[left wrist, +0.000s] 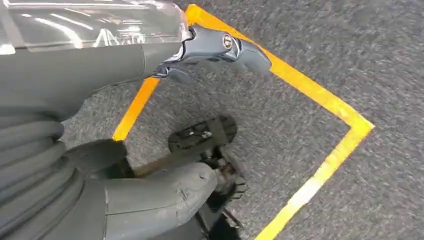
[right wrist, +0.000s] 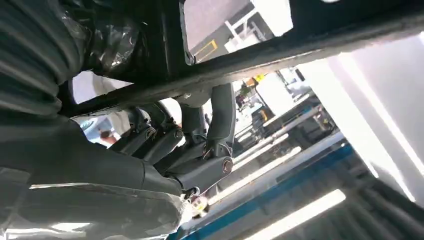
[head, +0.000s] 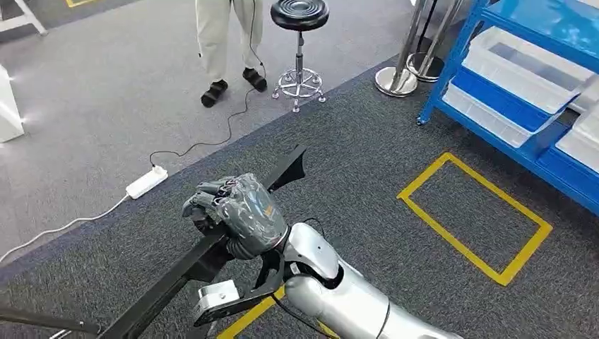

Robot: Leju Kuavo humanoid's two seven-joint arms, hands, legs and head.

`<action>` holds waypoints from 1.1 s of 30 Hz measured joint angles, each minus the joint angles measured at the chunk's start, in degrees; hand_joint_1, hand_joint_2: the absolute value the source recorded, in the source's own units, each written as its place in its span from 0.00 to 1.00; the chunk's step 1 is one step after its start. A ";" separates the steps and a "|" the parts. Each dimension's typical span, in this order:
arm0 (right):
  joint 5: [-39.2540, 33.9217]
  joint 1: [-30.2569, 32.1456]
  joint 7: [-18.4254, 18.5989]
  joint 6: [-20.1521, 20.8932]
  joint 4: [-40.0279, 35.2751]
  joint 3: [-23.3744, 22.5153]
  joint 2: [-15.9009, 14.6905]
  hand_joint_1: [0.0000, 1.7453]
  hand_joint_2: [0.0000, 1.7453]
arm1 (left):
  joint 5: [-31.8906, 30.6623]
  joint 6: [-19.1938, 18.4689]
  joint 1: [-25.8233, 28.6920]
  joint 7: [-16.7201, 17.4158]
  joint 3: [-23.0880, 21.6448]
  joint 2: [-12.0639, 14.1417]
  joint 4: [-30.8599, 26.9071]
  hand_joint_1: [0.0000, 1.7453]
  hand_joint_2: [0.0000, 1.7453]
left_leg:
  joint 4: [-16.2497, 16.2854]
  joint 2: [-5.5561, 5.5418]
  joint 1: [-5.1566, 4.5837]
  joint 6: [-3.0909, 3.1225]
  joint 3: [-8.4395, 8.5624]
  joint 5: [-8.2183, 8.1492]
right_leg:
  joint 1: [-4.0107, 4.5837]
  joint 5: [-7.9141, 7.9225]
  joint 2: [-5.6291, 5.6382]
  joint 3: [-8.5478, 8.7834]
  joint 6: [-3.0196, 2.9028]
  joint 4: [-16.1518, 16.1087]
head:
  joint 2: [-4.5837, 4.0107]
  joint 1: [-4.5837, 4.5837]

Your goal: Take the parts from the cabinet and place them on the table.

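In the right hand (head: 236,215), fingers wrapped round it, is a long black metal bar (head: 282,171), flat and angular, running up past the knuckles. The left hand (left wrist: 150,195) hangs over yellow floor tape (left wrist: 320,97); I cannot tell its grip. Beyond the bar, a blue cabinet (head: 505,106) holds clear plastic bins (head: 526,67), contents unreadable.

Right hand (head: 236,215) wrapped in plastic film, near centre, grips a long black metal bar (head: 212,247) running from near left up to centre over dark carpet. Blue cabinet (head: 519,99) with clear bins (head: 526,67) far right, yellow tape rectangle (head: 475,215) on floor beside it. Far: person's legs (head: 226,42), black stool (head: 299,49), white power strip (head: 147,182) at left.
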 joint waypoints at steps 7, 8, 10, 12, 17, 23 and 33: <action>0.74 1.88 0.17 -0.81 -0.68 0.00 -1.46 1.00 1.00 | -0.63 0.00 -0.16 0.06 0.00 -0.09 0.00 0.00 1.00 | -0.18 -4.75 0.31 1.24 0.37 0.14 | -0.55 -5.29 7.43 -9.13 0.12 16.00 | 0.00 0.04; 0.76 1.96 0.17 -0.85 -0.81 0.00 -1.60 1.00 1.00 | -0.63 0.02 -0.12 0.09 0.00 -0.09 0.00 0.00 1.00 | 0.09 -5.59 0.34 1.17 0.37 0.00 | -0.57 -2.54 7.52 -7.83 0.02 12.35 | 0.00 0.02; 0.92 1.95 0.20 -1.03 -1.00 0.00 -1.70 1.00 1.00 | -0.74 0.07 -0.14 0.09 0.00 -0.11 0.00 0.00 1.00 | 0.91 -7.03 0.45 0.75 0.24 -0.52 | -0.82 2.46 10.02 -3.82 -0.32 2.62 | 0.00 0.04; 1.25 2.17 0.22 -1.14 -1.22 0.00 -1.86 1.00 1.00 | -0.81 0.04 -0.22 0.11 0.00 -0.22 0.00 0.00 1.00 | 1.45 -8.16 0.23 0.14 -0.46 -0.72 | -1.00 1.77 11.07 -3.58 -0.44 2.06 | 0.00 0.02; 1.57 2.28 0.31 -1.16 -1.51 0.00 -1.84 1.00 1.00 | -0.76 0.00 0.08 0.04 0.00 -0.26 0.00 0.00 1.00 | 3.84 -5.51 0.36 -1.31 -1.44 -2.44 | -0.96 2.04 8.38 -2.38 -2.15 0.78 | 0.00 -0.04; 1.73 2.50 0.33 -1.16 -1.73 0.02 -1.95 1.00 1.00 | -0.66 -0.57 0.14 -0.26 0.00 -0.35 0.00 0.00 1.00 | 14.70 -2.07 0.96 -2.18 -7.30 -5.02 | -0.48 1.32 3.93 -1.89 -2.41 0.79 | 0.00 -0.02; 2.43 1.18 1.01 -0.28 -2.21 0.02 -1.57 1.00 1.00 | -0.26 -1.18 -0.48 -0.37 0.02 -0.37 0.00 0.00 1.00 | -0.40 -1.50 0.18 1.28 0.28 0.45 | -0.40 -3.40 5.49 -2.48 -0.32 5.67 | 0.00 0.07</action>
